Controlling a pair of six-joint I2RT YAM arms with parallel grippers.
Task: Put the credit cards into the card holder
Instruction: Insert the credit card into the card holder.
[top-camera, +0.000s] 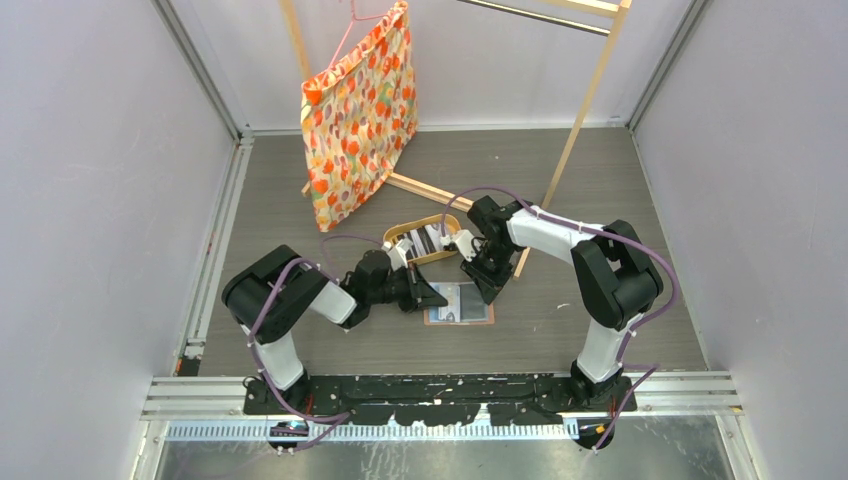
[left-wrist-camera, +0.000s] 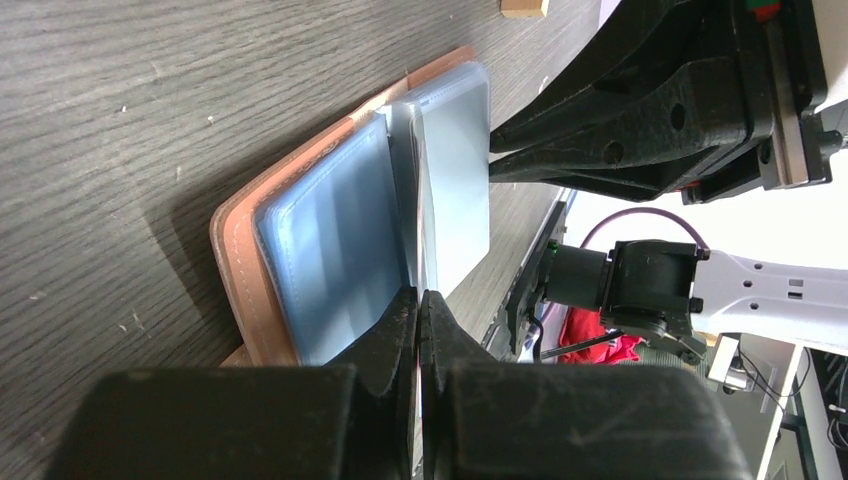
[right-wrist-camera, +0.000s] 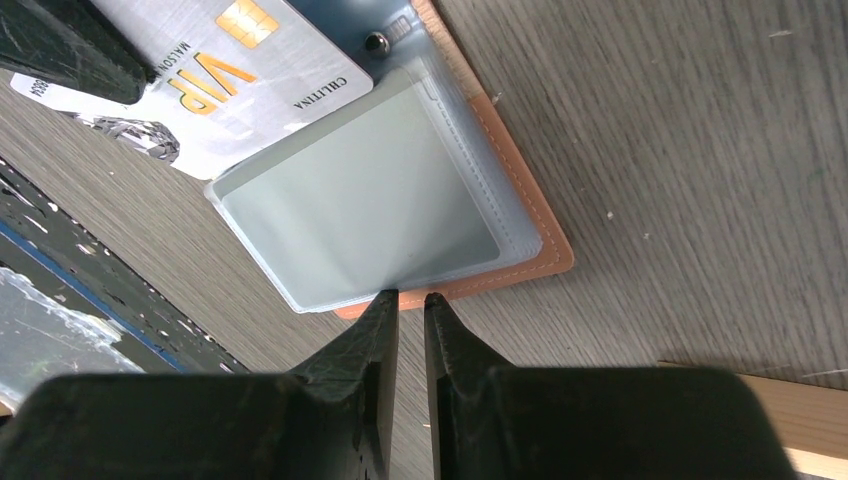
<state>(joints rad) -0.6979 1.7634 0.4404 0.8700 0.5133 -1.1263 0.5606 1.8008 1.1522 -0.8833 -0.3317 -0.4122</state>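
Note:
The salmon-tan card holder (top-camera: 468, 305) lies open on the table between both arms. My left gripper (left-wrist-camera: 421, 293) is shut on the edge of a silver VIP credit card that stands up between the blue pocket (left-wrist-camera: 330, 250) and a pale sleeve page (left-wrist-camera: 455, 170). A narrow gap separates the jaws of my right gripper (right-wrist-camera: 411, 296), with nothing in it; the tips sit at the rim of the card holder (right-wrist-camera: 545, 255), just touching its clear sleeve (right-wrist-camera: 370, 210). The silver VIP credit card (right-wrist-camera: 235, 70) is held over the holder's left half. More credit cards (top-camera: 432, 240) lie in the oval tray.
The oval wooden tray (top-camera: 408, 229) sits just behind the card holder. A flower-patterned bag (top-camera: 360, 110) hangs from a wooden rack (top-camera: 585, 100) at the back. A foot of the rack (right-wrist-camera: 800, 420) lies on the table beside my right gripper.

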